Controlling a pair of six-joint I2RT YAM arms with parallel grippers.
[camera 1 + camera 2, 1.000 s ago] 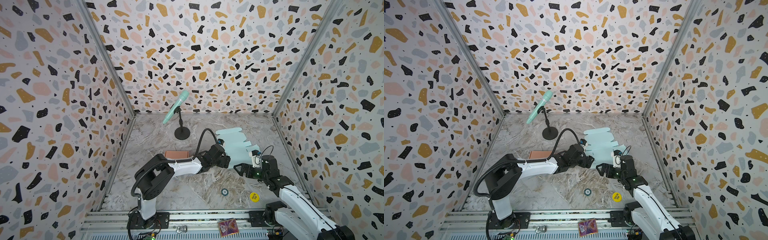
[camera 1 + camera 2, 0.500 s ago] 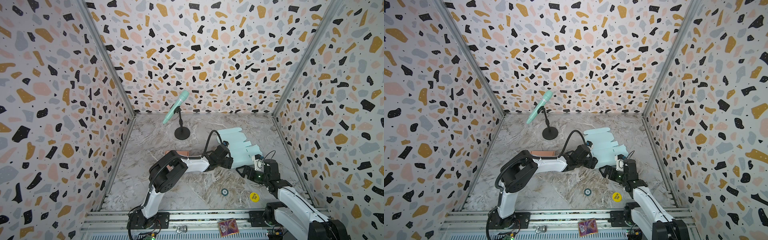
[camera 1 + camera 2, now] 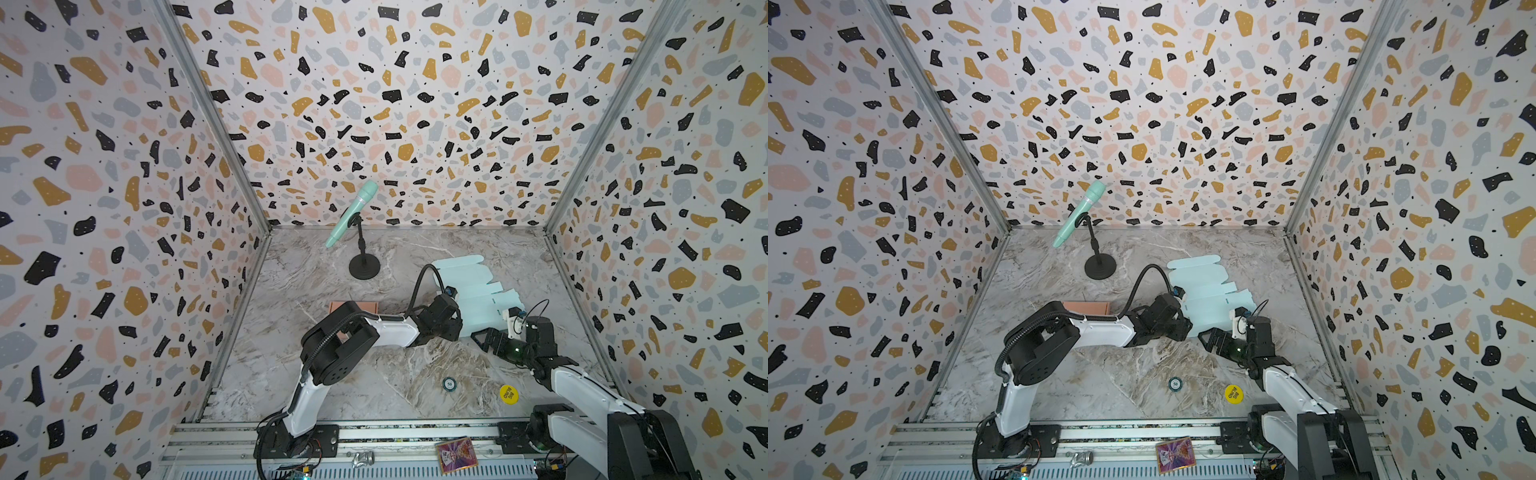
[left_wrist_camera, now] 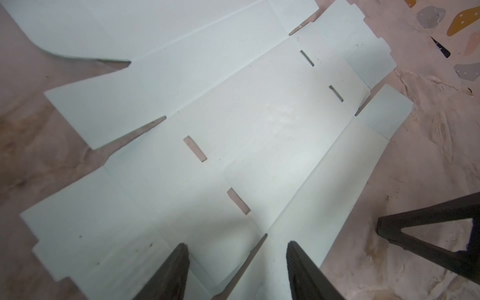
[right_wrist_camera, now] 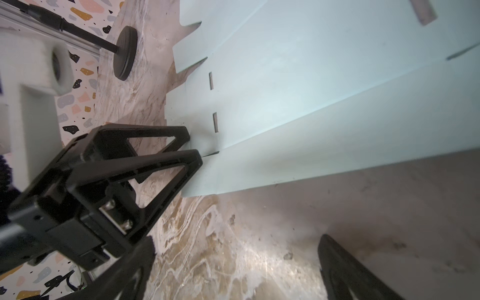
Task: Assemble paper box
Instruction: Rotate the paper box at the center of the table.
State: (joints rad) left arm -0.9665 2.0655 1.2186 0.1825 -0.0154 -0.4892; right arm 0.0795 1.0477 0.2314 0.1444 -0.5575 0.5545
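Observation:
The paper box (image 3: 471,286) is a flat, pale mint cut-out with flaps and slots, lying unfolded on the marble table in both top views (image 3: 1204,291). My left gripper (image 3: 462,328) is at its near left corner. In the left wrist view its jaws (image 4: 235,249) stand apart over the sheet (image 4: 259,130), with a slit between two flaps running between them. The right wrist view shows those fingertips (image 5: 193,145) touching the sheet's edge (image 5: 311,104). My right gripper (image 3: 482,338) is open just in front of the sheet's near edge, over bare table (image 5: 233,244).
A mint microphone (image 3: 351,214) on a black stand (image 3: 364,266) is at the back. A terracotta block (image 3: 353,307) lies behind the left arm. A small chip (image 3: 449,383) and a yellow disc (image 3: 508,393) lie near the front. Patterned walls enclose three sides.
My left gripper has reached further right onto the sheet's corner and its jaws have narrowed. The right gripper has stayed open in nearly the same place.

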